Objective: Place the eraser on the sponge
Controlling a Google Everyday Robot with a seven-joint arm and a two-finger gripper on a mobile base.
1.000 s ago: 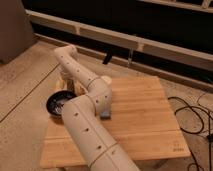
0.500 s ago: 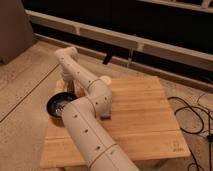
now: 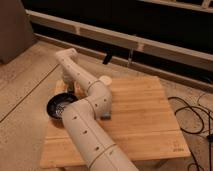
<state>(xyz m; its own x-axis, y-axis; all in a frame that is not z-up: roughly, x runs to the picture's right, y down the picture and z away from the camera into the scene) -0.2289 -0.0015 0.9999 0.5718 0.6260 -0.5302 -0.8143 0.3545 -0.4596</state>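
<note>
We look down from just above the arm (image 3: 90,125), across the tabletop (image 3: 145,115); the gripper (image 3: 70,89) hangs at its far-left edge.

Light wooden table (image 3: 142,117), matt cream plastic arm (image 3: 87,131), gripper (image 3: 68,86) by dark bowl (image 3: 55,106)

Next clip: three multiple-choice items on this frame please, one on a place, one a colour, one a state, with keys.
1. The black bowl sits: A) on the wooden table's left side; B) on the floor; C) at the table's right edge.
2. The arm is: A) blue; B) cream-white; C) black.
3. The arm is: A) stretched straight; B) clear of the table; C) bent over the table.
1A: bowl near the left edge, gripper just behind it. 2B: pale shell. 3C: elbow folds above the tabletop.
</note>
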